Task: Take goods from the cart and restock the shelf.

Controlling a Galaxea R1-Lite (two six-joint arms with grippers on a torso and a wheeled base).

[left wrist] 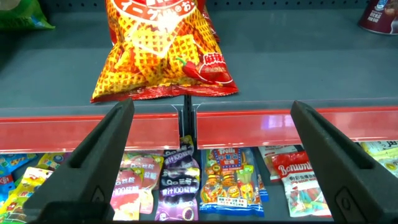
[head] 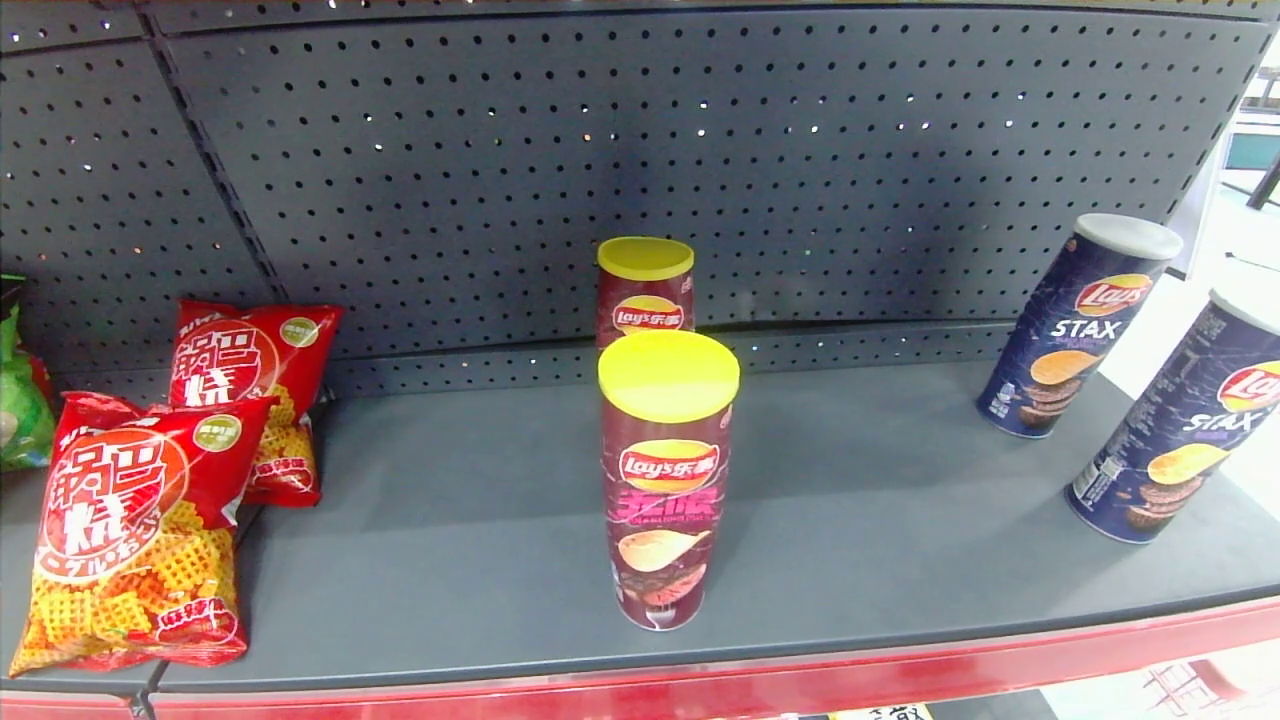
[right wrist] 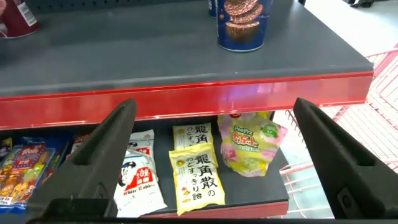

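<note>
The left gripper sits closest to its camera. Its two dark fingers are spread wide and hold nothing. The right gripper is the same, wide open and empty.

Both grippers are level with the glossy red front lip of the dark grey metal shelf. Ahead of the left gripper, just past the lip, a red foil bag of lattice-shaped crisps lies on the shelf, roughly in line with the gap between the fingers. Ahead of the right gripper and farther back on the shelf stands a dark blue cardboard crisp tube, well apart from the fingers. Below each gripper a lower shelf holds flat sweet packets.

The head view shows a maroon crisp tube with a yellow plastic lid upright at the middle of the shelf. A second maroon tube stands behind it.

With both grippers empty, the step in hand is probably fetching the next item. What looks like the red wire frame of the cart lies off to the outer side of the right gripper, and its goods cannot be seen. To do this well, draw the grippers straight back from the lip before turning. Grip a tube around its middle and keep it upright. Set it down in the bare stretch between the maroon and blue tubes.
</note>
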